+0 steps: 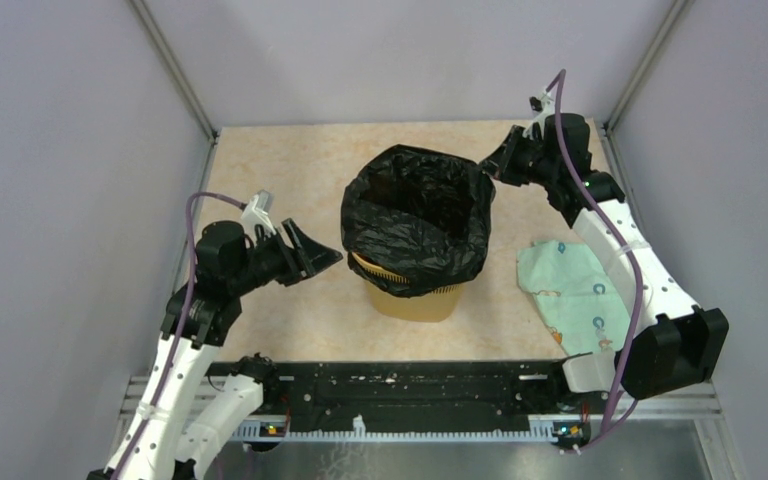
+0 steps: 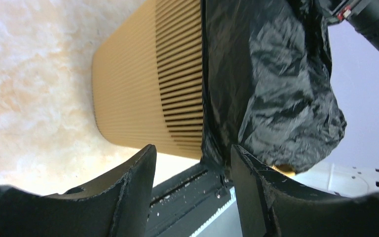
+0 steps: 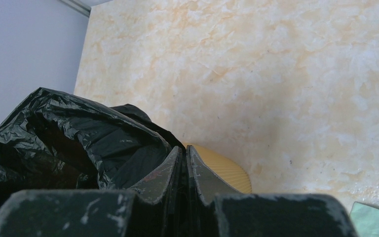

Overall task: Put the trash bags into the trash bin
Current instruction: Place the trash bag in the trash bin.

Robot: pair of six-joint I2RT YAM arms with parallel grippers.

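Overhead and wrist views of the bagging station. A mustard-yellow, rounded-square plastic bin (image 1: 415, 300) stands upright near the middle of the beige marbled bench (image 1: 290, 170). The thin, glossy black plastic bag (image 1: 415, 215) sits in its mouth. The bag's opening gapes upward and its crinkled film is folded out over the rim, hanging down the outer wall. This leaves part of the band of fine vertical slots and the lower wall of the bin uncovered. The right jaws are pressed together on the bag's far-right edge, pinching a fold of black film just beside the rim. In the right wrist view the bag (image 3: 79, 133) bulges to one side of the closed jaws, and a sliver of the bin (image 3: 222, 170) shows behind them. The left jaws stand spread and hold nothing, just beside the bin's left wall. In the left wrist view the slotted wall of the bin (image 2: 148, 84) and the draped bag (image 2: 271, 89) fill the frame. The bag's hem lines up with the gap between the jaws, but whether it touches either one cannot be told. A pale green patterned cloth (image 1: 565, 290) lies flat on the bench to the right of the bin — apart from it, and partly under the right arm.
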